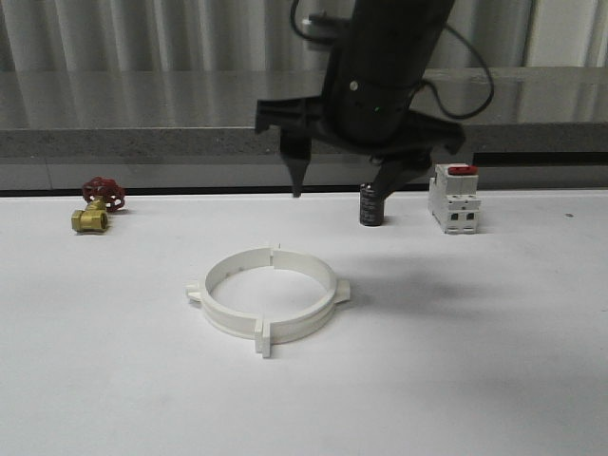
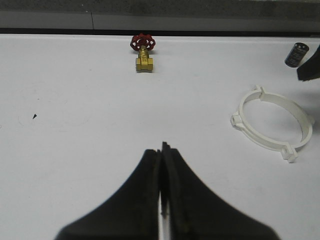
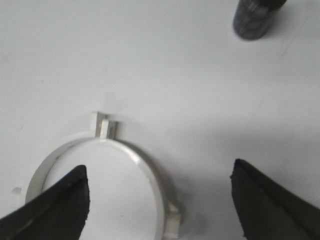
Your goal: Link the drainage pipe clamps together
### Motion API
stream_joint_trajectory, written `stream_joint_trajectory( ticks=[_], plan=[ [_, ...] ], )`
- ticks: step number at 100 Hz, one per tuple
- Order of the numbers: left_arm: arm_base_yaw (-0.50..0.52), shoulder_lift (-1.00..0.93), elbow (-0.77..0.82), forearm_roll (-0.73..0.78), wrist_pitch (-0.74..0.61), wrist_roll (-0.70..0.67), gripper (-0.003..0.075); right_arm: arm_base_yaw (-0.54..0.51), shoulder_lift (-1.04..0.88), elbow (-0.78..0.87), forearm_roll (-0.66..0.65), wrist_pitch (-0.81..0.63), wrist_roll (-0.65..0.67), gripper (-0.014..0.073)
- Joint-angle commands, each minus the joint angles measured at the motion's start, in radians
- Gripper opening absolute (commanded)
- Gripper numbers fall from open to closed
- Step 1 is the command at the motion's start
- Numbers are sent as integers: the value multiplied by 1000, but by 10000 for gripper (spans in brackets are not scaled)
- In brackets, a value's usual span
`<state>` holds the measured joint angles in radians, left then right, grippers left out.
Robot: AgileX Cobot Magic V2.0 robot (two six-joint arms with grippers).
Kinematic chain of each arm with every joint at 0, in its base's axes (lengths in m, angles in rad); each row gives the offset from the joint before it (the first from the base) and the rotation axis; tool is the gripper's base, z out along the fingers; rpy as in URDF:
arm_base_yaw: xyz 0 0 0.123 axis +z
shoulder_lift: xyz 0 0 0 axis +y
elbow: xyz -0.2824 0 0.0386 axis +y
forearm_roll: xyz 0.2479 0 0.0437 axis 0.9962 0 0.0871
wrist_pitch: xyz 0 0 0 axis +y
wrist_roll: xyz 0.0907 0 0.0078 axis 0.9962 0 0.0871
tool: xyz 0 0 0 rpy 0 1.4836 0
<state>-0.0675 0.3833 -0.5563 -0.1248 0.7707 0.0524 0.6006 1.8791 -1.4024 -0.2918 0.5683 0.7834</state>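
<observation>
Clamps [image 1: 270, 296] lie mated as a ring on the worktop [image 1: 475, 361]; the spread right hand [image 1: 347, 185] could nudge them apart. Left hand [image 2: 162, 150] is pressed together.

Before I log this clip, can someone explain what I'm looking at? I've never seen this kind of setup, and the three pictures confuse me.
This is a two-armed robot at a white table. The front view looks forward over the table. The dark shape hanging at its top is the right gripper, jaws spread wide and holding nothing. The other two pictures come from cameras on the wrists, so each shows its own jaws at the bottom edge. The left gripper is shut on nothing, above bare table.

On the table lie two white half-ring clamps, set together as one ring; whether they are locked I cannot tell. Behind them stand a brass valve with a red handwheel, a small black cylinder, and a white switch with a red top. The right wrist view looks down on the ring's far joint.
</observation>
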Motion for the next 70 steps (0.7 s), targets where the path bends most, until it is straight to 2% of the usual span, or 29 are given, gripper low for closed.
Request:
stream_joint_trajectory(
  ticks=[1,22,43,70],
  plan=[
    [1,8,-26,-17,-64,-2,-21,-41,-117,-3,-74,-32,-11,583],
    [1,8,-26,-17,-64,-2,-21,-179,-297,130,-129,-36,-12,583],
    [1,8,-26,-17,-64,-2,-21,-309,-514,339,-149,-50,-56,583],
    [1,8,-26,-17,-64,-2,-21,-354,-802,589,-158,-57,-63,581]
  ],
)
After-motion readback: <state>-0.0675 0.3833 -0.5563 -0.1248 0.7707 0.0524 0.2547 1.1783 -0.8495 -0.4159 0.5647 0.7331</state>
